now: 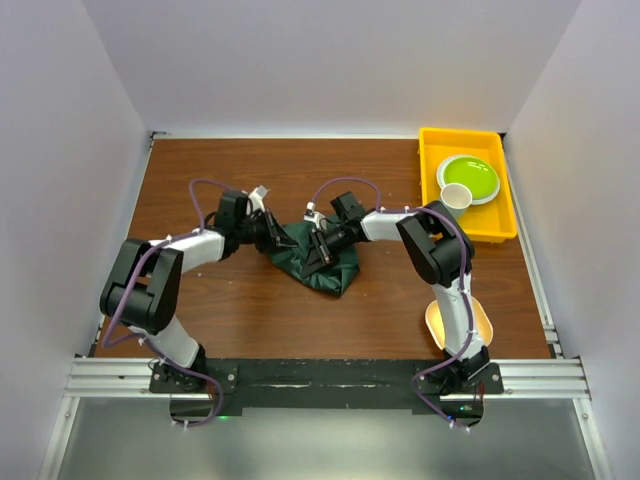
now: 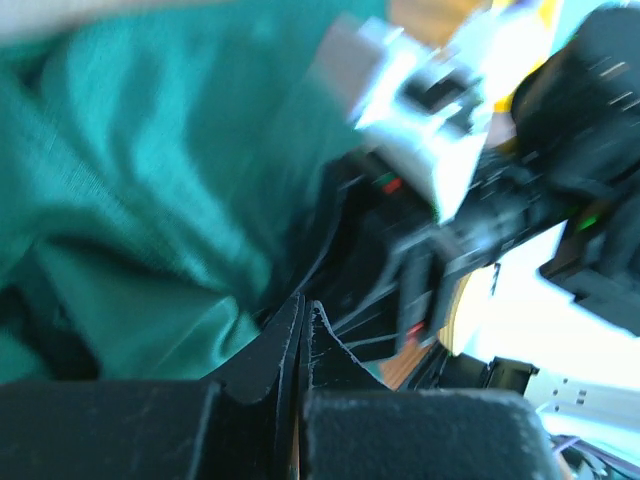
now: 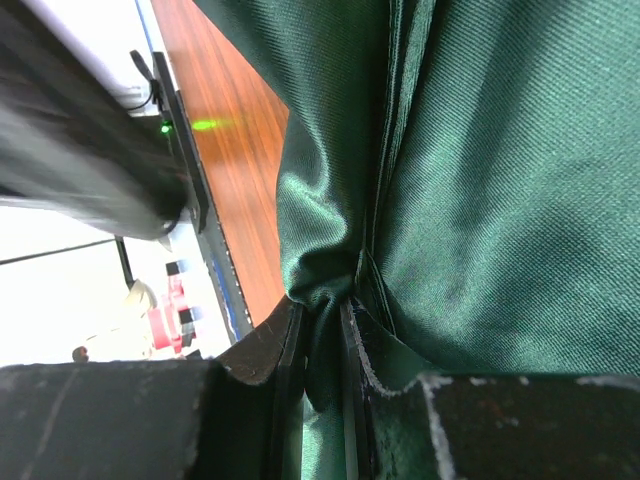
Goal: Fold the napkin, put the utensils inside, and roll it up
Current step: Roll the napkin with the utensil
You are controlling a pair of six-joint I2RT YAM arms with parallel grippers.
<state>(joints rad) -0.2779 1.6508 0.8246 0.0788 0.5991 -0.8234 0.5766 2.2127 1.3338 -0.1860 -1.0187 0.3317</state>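
The dark green napkin [image 1: 336, 272] lies bunched up in the middle of the table. My right gripper [image 1: 320, 248] is over its top and is shut on a pinched fold of the cloth, which shows between the fingers in the right wrist view [image 3: 322, 320], where the napkin [image 3: 500, 200] fills the middle and right of the frame. My left gripper [image 1: 272, 240] is at the napkin's upper left edge. In the blurred left wrist view its gripper [image 2: 303, 312] is shut with no cloth seen between the fingers; the napkin [image 2: 150, 200] lies just to their left. The spoon is out of view.
A yellow tray [image 1: 497, 226] at the back right holds a green plate [image 1: 470, 175] and a white cup [image 1: 457, 197]. A pale round dish [image 1: 452, 325] lies by the right arm's base. The right gripper's body [image 2: 440, 200] is close in front of the left gripper.
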